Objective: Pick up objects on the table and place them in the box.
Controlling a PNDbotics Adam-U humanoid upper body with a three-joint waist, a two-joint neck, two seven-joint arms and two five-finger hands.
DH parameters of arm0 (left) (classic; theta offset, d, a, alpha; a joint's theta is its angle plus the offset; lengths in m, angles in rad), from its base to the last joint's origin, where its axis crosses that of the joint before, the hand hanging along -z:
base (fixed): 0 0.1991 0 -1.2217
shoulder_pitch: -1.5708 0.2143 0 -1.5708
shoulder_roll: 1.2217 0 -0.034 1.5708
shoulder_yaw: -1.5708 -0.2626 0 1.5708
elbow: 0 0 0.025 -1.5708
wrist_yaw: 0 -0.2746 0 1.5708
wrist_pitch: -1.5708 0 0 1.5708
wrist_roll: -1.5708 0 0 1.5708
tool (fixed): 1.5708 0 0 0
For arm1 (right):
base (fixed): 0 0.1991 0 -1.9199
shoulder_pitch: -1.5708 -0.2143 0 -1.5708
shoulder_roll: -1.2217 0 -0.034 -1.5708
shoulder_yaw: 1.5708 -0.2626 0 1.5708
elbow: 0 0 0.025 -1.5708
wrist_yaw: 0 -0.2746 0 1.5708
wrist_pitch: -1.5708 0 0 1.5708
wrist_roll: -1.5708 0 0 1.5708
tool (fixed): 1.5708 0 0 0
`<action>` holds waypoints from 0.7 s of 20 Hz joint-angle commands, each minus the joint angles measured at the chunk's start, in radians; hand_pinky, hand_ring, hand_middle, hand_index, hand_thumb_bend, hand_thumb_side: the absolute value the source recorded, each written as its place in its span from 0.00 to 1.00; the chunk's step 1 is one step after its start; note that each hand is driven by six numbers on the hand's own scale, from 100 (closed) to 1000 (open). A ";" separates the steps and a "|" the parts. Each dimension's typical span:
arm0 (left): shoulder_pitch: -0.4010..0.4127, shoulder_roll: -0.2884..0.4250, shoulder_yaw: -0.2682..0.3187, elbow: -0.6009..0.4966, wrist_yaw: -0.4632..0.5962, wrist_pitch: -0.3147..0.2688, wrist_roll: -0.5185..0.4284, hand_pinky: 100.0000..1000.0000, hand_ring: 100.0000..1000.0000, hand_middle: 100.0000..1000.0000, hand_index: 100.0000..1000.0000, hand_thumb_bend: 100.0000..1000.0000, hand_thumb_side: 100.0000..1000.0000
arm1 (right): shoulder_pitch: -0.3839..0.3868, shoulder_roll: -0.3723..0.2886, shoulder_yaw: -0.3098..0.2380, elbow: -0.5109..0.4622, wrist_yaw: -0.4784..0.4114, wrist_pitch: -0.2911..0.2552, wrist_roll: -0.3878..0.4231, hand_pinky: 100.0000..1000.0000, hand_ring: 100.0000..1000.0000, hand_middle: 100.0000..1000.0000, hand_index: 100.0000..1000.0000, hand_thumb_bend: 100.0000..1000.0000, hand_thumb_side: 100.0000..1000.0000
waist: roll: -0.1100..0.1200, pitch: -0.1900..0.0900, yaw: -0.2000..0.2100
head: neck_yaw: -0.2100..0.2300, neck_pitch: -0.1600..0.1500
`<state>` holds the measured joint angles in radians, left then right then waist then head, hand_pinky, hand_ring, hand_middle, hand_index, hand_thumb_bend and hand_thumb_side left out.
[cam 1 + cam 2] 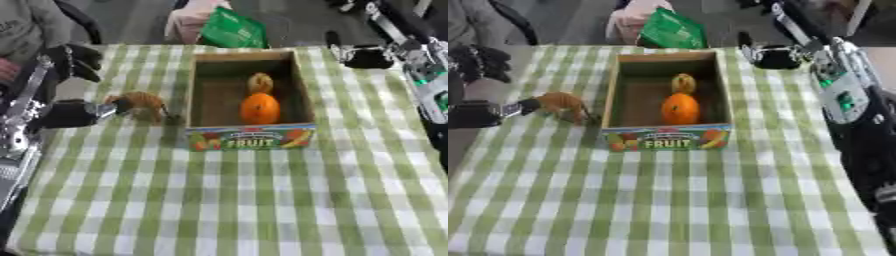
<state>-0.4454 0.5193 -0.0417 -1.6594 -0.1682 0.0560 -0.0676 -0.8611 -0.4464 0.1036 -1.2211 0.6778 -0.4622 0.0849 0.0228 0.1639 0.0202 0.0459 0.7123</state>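
An open cardboard box (250, 137) with a "FRUIT" label on its front wall stands mid-table. Inside it lie an orange (260, 108) and, behind that, a smaller yellow-brown object (260, 82). A brown toy animal (144, 103) stands legs down just left of the box, close to its left wall. My left hand (77, 114) comes in from the left and is open by the toy's near end. My right hand (776, 56) is at the table's far right corner, away from the box, with nothing seen in it.
A green-and-white checked cloth (227, 200) covers the table. Beyond the far edge are a green bag (233, 29) and something pink (186, 20). A black chair stands beyond the far left corner. My right arm (842, 95) runs down the right side.
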 commanded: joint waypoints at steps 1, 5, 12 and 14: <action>-0.053 0.107 -0.015 0.053 -0.045 -0.013 -0.039 0.65 0.51 0.51 0.66 0.77 0.07 | 0.023 -0.080 -0.004 -0.097 -0.056 -0.010 -0.029 0.68 0.79 0.70 0.87 0.00 0.00 | -0.001 -0.021 -0.007 | 0.016 0.001; -0.131 0.204 -0.061 0.154 -0.109 -0.041 -0.102 0.65 0.53 0.51 0.66 0.80 0.09 | 0.096 -0.128 -0.016 -0.201 -0.120 0.015 -0.037 0.68 0.79 0.70 0.87 0.00 0.00 | -0.004 -0.025 -0.028 | 0.034 0.000; -0.248 0.231 -0.158 0.342 -0.226 -0.091 -0.219 0.67 0.57 0.54 0.67 0.81 0.08 | 0.174 -0.162 -0.043 -0.331 -0.237 0.086 0.000 0.69 0.80 0.70 0.87 0.00 0.00 | -0.003 -0.031 -0.069 | 0.055 0.000; -0.273 0.214 -0.171 0.398 -0.260 -0.116 -0.253 0.67 0.58 0.54 0.67 0.81 0.08 | 0.187 -0.167 -0.051 -0.350 -0.271 0.101 0.011 0.69 0.80 0.70 0.87 0.00 0.00 | -0.002 -0.032 -0.076 | 0.058 0.002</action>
<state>-0.6965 0.7170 -0.2101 -1.2833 -0.4066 -0.0481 -0.3000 -0.6614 -0.5776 0.0688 -1.5383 0.4335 -0.3727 0.0919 0.0202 0.1509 -0.0557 0.0991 0.7122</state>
